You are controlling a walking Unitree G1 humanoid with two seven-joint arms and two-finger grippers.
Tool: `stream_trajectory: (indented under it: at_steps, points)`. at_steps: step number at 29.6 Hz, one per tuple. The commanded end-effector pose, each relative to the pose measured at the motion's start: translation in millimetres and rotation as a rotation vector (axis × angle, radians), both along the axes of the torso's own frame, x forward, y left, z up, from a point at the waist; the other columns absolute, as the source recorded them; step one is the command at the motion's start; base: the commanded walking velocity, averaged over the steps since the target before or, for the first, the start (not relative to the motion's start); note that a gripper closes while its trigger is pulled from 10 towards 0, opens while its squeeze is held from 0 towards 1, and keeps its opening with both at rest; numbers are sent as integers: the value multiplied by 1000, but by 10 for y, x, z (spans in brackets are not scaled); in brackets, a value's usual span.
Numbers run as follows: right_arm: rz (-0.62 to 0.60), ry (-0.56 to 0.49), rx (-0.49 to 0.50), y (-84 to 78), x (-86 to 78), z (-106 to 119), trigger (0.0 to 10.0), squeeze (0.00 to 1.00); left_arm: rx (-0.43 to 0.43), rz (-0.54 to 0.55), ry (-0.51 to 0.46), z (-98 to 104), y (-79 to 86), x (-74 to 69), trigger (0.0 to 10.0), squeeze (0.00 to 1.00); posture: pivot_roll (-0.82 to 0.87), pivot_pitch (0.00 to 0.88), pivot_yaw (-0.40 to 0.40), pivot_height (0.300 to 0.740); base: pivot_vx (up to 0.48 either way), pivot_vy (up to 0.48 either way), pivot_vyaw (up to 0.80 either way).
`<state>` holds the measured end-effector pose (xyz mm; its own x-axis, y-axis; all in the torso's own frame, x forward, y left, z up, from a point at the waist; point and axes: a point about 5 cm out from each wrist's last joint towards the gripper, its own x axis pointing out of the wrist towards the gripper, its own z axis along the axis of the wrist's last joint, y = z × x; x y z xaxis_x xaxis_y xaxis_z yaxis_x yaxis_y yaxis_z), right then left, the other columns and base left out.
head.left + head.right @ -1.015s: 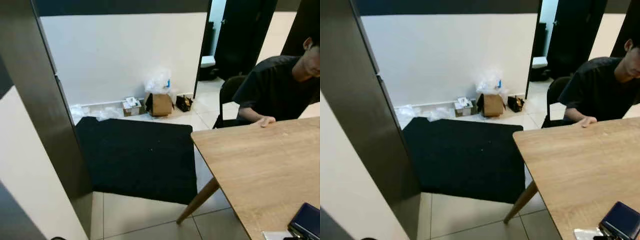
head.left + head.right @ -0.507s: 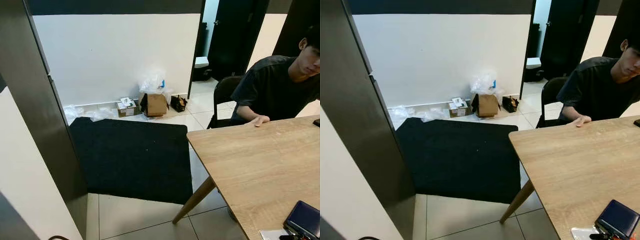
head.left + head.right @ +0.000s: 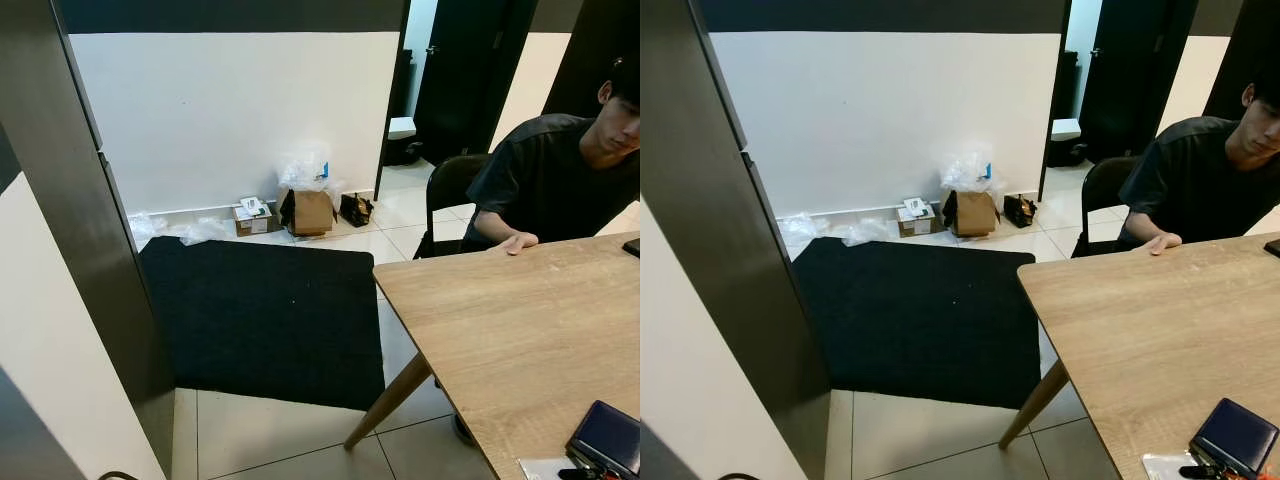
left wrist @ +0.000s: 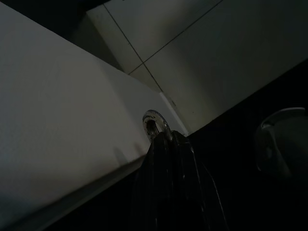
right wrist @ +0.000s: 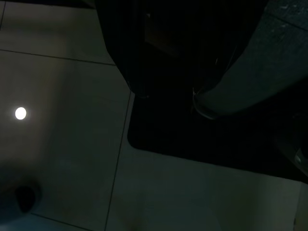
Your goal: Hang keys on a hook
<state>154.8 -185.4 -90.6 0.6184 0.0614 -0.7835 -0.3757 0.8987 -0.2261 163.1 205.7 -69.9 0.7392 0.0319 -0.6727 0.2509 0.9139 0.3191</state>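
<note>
The left gripper [image 4: 166,139], mid-frame in its wrist view, is pinching a shiny key ring [image 4: 153,122]; the right gripper's jaws: cannot tell.

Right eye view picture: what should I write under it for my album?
A person sits at a wooden table beside a black rug.

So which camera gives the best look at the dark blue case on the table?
The right eye view: the dark blue case sits whole at the picture's bottom right. The left eye view crops it at the frame edge. The wrist views are too dark.
</note>
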Motion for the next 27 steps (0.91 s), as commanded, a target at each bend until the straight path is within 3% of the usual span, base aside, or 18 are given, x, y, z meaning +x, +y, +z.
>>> stream_trajectory:
  at_steps: [1, 17, 27]
  points:
    - [-4, 11, -3, -18, -31, -12, 10000, 0, 2, 5, 17, -24, 27, -60, 10000, 0, 99, 84, -14, 740, 0, 0, 0]
    - [-5, 12, -1, 2, -43, -18, 10000, 0, 4, 4, 18, -15, 47, -52, 10000, 0, 99, 88, -11, 740, 0, 0, 0]
    - [-7, 14, 2, 6, -46, -20, 10000, 0, 9, 7, 28, -34, 58, -71, 10000, 0, 101, 88, -9, 740, -430, 0, 0]
